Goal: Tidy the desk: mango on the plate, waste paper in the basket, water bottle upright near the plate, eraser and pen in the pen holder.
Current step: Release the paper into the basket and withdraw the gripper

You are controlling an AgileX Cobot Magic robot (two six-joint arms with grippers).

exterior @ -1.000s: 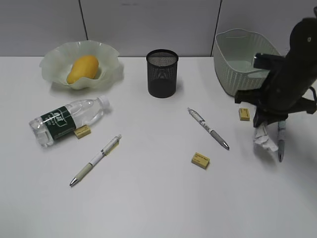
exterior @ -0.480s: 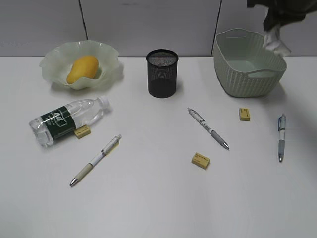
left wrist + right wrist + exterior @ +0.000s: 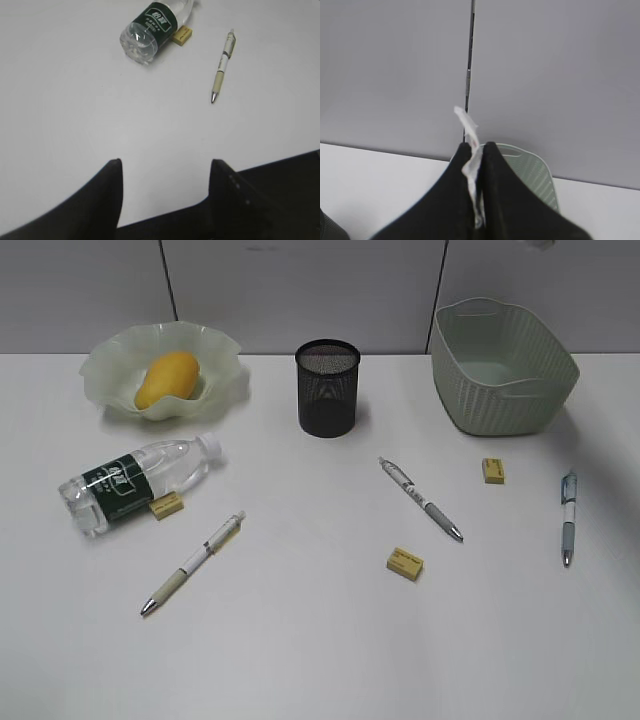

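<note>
background: grey partition panels are seen behind a white bench (image 3: 320,650).
mango (image 3: 166,378): already laid in the plate (image 3: 110,360), at the far left.
basket (image 3: 503,390): placed at the far right; its inside looks empty from the exterior view.
waste paper (image 3: 471,161): pinched between the jaws of the right gripper (image 3: 476,146), held high; in the right wrist view the basket rim is seen below and beyond it. in the exterior view only a small white bit shows at the top edge, above the basket.
left gripper (image 3: 165,162): jaws held apart with nothing between them, well above bare bench at the near side, well short of the bottle.
water bottle (image 3: 140,480): lying on its side at the left, below the plate, with one eraser (image 3: 166,505) touching it.
pen holder (image 3: 327,387): standing at the far middle; nothing is seen in it.
pens and erasers: three pens and three erasers are scattered on the bench.
step in hand: the paper is judged to be carried to the basket.
next move: the paper must be brought over the basket opening, then the jaws parted so it drops inside.
</note>
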